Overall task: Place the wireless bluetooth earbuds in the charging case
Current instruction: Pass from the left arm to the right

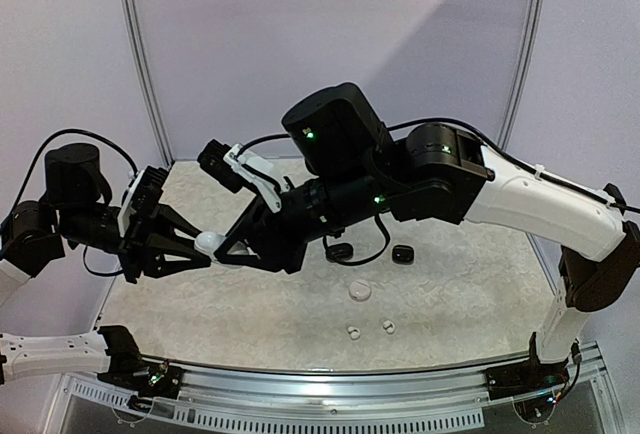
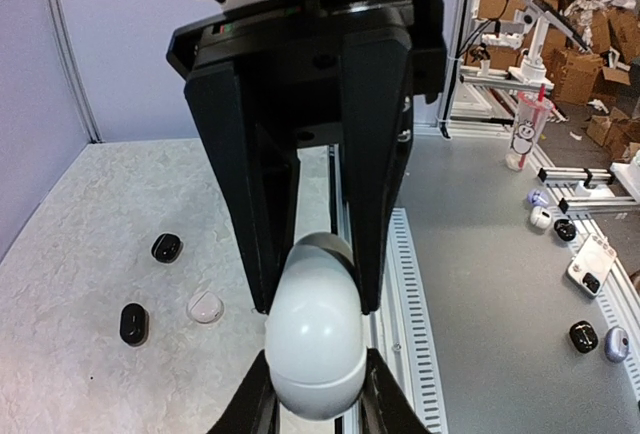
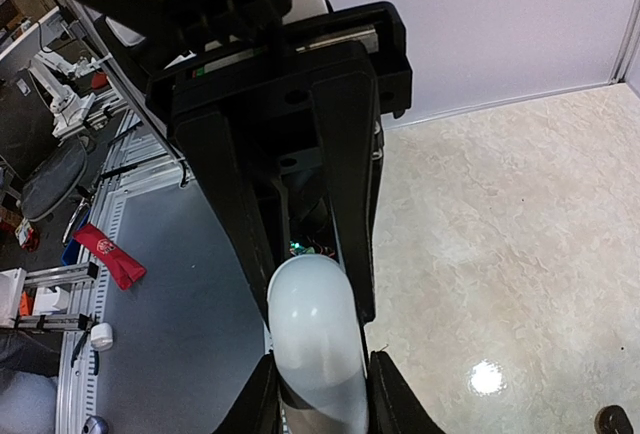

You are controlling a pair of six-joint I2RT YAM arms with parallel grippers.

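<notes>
step: case-opening, judged | left claw [image 2: 320, 396] pinches white case [image 1: 208, 243] mid-air | right claw [image 3: 318, 396] pinches its other end | buds [image 1: 352, 332] lie on table [image 1: 470, 294], well apart | next: probably prise case open, grip steady

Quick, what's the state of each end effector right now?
Left end effector: closed on the white charging case.
Right end effector: closed on the other end of the same case.
</notes>
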